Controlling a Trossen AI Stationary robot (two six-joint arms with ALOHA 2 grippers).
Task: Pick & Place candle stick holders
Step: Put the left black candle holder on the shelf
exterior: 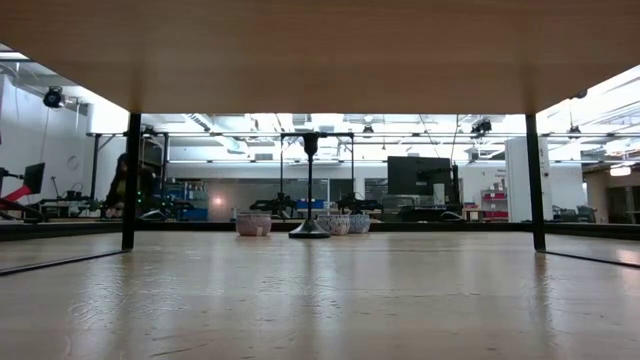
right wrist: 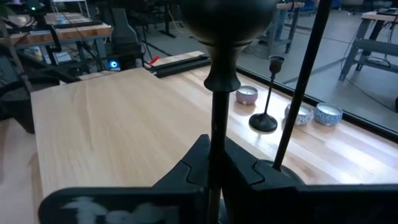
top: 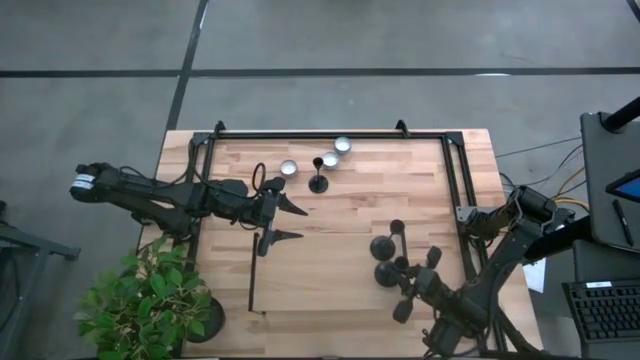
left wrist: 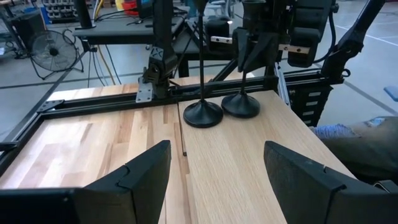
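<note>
A wooden table point(top: 340, 225) framed by black rails stands on a grey floor, with a potted plant point(top: 140, 300) at its near left corner. From above, 3 candle stick holders show: 1 alone point(top: 319, 178) near the far rail among 3 tealight candles point(top: 330, 159), and 2 close together point(top: 385, 258) at the near right, where the right gripper point(top: 408, 282) sits. The right wrist view alone shows that gripper pinching the thin stem of 1 holder point(right wrist: 217, 106), fingers pressed against it, with the second stem point(right wrist: 298, 93) just beside. The low view shows only the far holder point(exterior: 310, 185), upright, with candles on either side. The left gripper point(top: 285, 222) is mid-table with fingers spread wide and nothing between them, well apart from the pair ahead point(left wrist: 221, 106) and near the lone holder.
</note>
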